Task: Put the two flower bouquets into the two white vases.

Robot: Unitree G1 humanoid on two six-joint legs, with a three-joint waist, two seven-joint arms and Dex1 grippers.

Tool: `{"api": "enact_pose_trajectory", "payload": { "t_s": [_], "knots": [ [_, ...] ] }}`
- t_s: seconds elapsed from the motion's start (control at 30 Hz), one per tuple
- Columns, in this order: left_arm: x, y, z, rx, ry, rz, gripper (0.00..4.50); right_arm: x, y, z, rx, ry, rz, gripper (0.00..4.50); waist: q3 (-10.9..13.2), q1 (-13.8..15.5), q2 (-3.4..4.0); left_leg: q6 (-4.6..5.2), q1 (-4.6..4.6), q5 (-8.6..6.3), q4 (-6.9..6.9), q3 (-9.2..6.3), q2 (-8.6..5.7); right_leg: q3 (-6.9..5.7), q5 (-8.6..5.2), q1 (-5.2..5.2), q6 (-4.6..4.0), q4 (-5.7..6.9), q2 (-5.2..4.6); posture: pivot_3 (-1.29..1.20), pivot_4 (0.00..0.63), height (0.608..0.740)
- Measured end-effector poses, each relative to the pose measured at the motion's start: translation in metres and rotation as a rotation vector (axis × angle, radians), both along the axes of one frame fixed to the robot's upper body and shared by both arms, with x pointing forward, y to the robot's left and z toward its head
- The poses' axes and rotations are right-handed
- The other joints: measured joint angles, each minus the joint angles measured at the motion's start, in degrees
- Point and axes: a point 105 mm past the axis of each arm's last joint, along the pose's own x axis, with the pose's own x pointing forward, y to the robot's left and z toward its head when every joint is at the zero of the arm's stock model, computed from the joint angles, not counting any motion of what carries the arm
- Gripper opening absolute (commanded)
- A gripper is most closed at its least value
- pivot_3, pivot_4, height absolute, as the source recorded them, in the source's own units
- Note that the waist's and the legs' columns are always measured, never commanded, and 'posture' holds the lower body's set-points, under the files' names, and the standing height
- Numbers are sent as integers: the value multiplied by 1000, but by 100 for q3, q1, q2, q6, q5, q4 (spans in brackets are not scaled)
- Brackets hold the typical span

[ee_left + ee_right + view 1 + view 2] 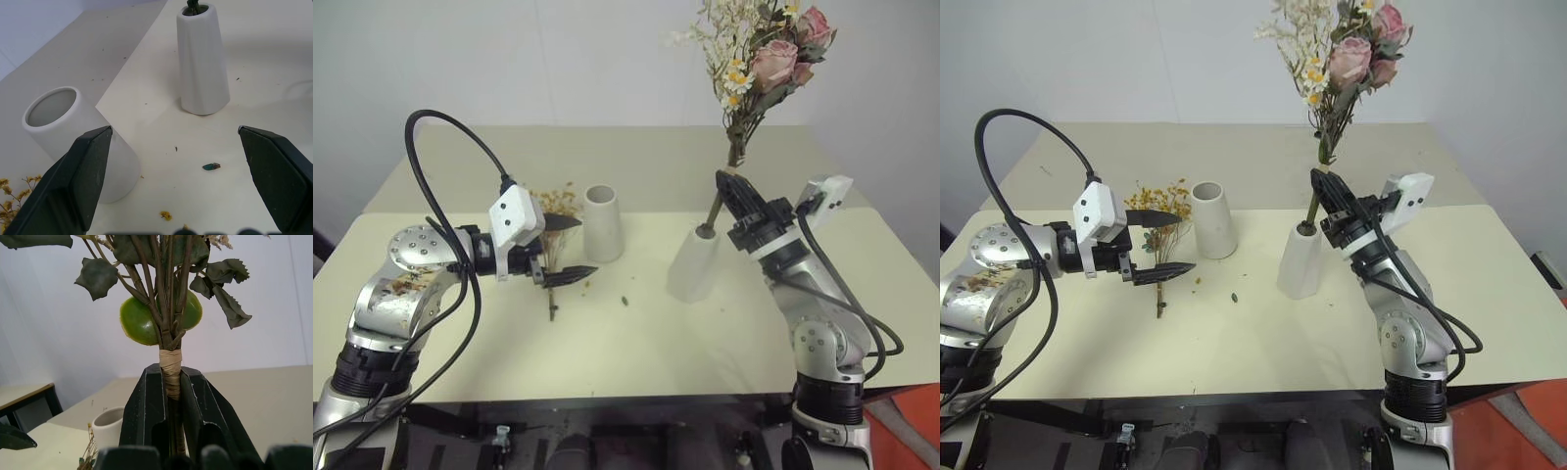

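The right gripper (732, 188) has its jaws clamped tight on the taped stems of the rose bouquet (766, 54), holding the bunch upright with the pink blooms high above the bench (636, 343). The stem ends go down into the mouth of the near vase (695, 264), which stands on the bench just in front of that gripper. In the right wrist view the black fingers (146, 406) press on the tan binding from both sides, with dark leaves and a round green fruit-like piece (139, 320) just above them.

Over on the left, the left gripper (570, 248) hangs above the bench with its jaws wide apart and nothing between them. Under it lies the yellow bouquet (1163, 201), flat on the bench, its blooms toward the far side and its thin stem running back toward the robot. The second vase (603, 222) stands upright just to the right of those yellow blooms, mouth open and unfilled. The two vases stand apart, with a small dark scrap (211, 166) and a few yellow crumbs (165, 214) on the bench between them.
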Motion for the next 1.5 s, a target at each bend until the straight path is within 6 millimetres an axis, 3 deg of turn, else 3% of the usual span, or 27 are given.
{"api": "enact_pose_trajectory", "payload": {
  "t_s": [0.3,0.53,0.57,0.63,0.93,1.37,1.5],
  "knots": [
    [0,0,0,0,0,-1,4500,4,4,-18,1,6,-18,201,0,1,0,0,0,0,0,0,-1,0,0,0,0,-1,-1,0,150,740],
    [0,0,0,0,0,-1,4500,-1,1,-20,2,-73,-61,201,0,-7,0,0,2,0,0,0,0,0,0,0,1,1,0,0,150,740],
    [0,0,0,0,0,-2,4500,-2,1,-19,3,-83,-59,914,0,-6,0,0,3,0,0,0,1,0,0,0,1,2,1,0,150,740],
    [0,0,0,0,1,-3,4500,-4,1,-17,2,-101,-48,1398,0,-4,0,0,3,0,-1,-1,1,0,0,0,0,2,2,0,150,740],
    [-1,-1,0,2,-4,-16,4500,-16,0,-21,-22,-116,-18,4470,0,3,0,0,2,0,0,0,0,0,-1,0,0,2,0,0,150,740],
    [1,-5,-2,-14,-6,-37,4500,-48,4,-21,-80,-163,89,4470,0,5,0,0,5,0,0,0,0,0,-1,3,1,3,1,0,150,740],
    [0,-4,-2,-17,-1,-29,4500,-59,-1,-30,-142,-113,139,4470,0,23,0,0,0,0,0,0,-3,0,-3,3,2,-2,-5,0,150,740]
  ]
}}
